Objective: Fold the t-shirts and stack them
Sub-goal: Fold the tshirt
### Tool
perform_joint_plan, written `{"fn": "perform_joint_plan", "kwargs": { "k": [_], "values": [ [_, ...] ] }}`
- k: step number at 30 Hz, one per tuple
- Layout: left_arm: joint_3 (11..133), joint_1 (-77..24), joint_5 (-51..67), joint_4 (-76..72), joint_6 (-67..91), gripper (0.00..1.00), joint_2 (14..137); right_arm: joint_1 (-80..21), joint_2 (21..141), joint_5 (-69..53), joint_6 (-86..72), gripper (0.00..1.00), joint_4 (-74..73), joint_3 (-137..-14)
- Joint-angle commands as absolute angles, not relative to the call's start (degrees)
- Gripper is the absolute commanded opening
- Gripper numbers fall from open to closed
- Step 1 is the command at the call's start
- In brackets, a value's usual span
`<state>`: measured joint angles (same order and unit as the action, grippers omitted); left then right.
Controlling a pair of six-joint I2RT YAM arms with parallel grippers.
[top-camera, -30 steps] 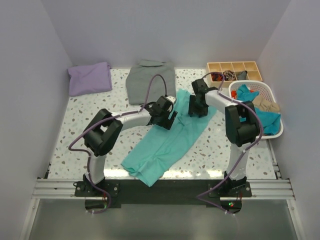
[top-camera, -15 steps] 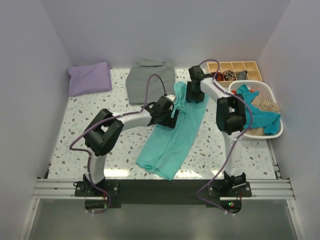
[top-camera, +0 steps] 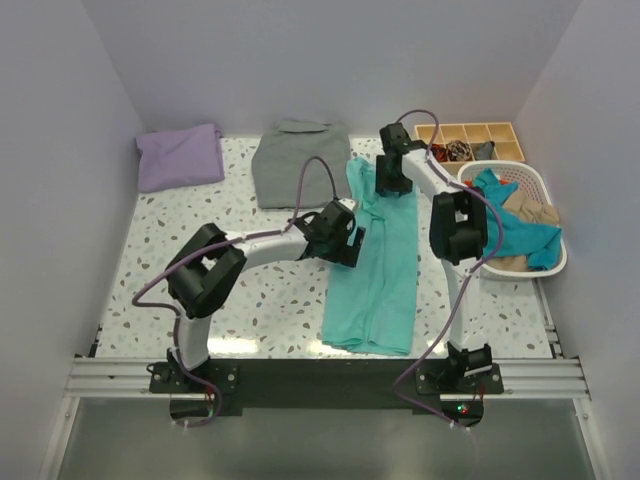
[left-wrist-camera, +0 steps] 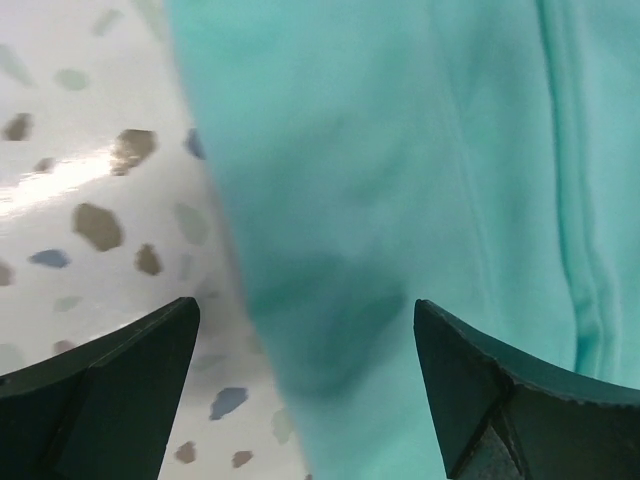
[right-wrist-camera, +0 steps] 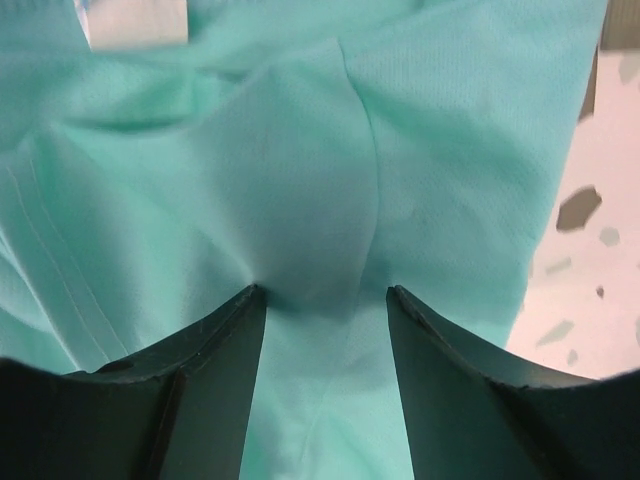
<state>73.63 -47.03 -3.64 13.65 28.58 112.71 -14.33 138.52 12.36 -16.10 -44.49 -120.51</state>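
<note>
The turquoise-green t-shirt (top-camera: 375,270) lies as a long narrow strip from the table's back to its front edge, right of centre. My right gripper (top-camera: 392,182) is at the shirt's far end, part open over a bunched fold of it (right-wrist-camera: 320,290), with the white neck label (right-wrist-camera: 130,20) just beyond. My left gripper (top-camera: 343,240) is open over the shirt's left edge (left-wrist-camera: 305,305), holding nothing. The lavender-purple t-shirt (top-camera: 180,155) lies folded at the back left corner.
A folded grey garment (top-camera: 300,160) lies at the back centre. A white basket (top-camera: 548,262) with more clothes stands at the right. A wooden compartment tray (top-camera: 470,133) sits behind it. Walls close in the left, back and right sides.
The right gripper has moved toward the back, pulling the turquoise shirt. The shirt's near end has swung right, so it now lies straight. The left gripper shifted slightly right.
</note>
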Motion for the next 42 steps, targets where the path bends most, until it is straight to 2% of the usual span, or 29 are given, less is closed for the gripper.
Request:
{"fn": "perform_joint_plan", "kwargs": {
  "k": [1,6,9,15,21,29,36,42],
  "values": [
    [73.5,-44.2,-15.3,14.8,29.0,0.94,106.3,-13.9,126.2,9.3,-13.3,0.57,-39.1,-113.5],
    [78.1,-39.5,-22.3,8.2,20.7,0.99,105.2,-14.1,117.1,5.5,-13.0,0.57,-36.7,-106.4],
    [82.4,-35.4,-19.6,2.5,17.1,1.00,109.1,-14.0,111.8,4.0,-13.8,0.58,-35.8,-101.8],
    [91.8,-28.9,-7.0,-8.2,13.8,1.00,121.6,-14.1,102.5,1.0,-14.9,0.58,-32.4,-90.1],
    [107.9,-25.1,-1.9,-2.8,15.4,0.98,136.0,-14.2,98.6,0.2,-15.6,0.58,-31.3,-84.4],
    [123.3,-22.3,-8.7,10.6,12.7,0.98,148.1,-16.3,97.5,0.2,-16.2,0.58,-32.3,-82.1],
    [120.4,-18.1,-16.5,12.5,9.2,0.98,146.7,-17.1,96.6,1.0,-16.5,0.58,-33.4,-79.9],
    [118.6,-14.6,-14.0,11.5,8.5,0.98,145.3,-17.2,96.8,0.7,-17.0,0.58,-33.7,-79.0]
  ]
}}
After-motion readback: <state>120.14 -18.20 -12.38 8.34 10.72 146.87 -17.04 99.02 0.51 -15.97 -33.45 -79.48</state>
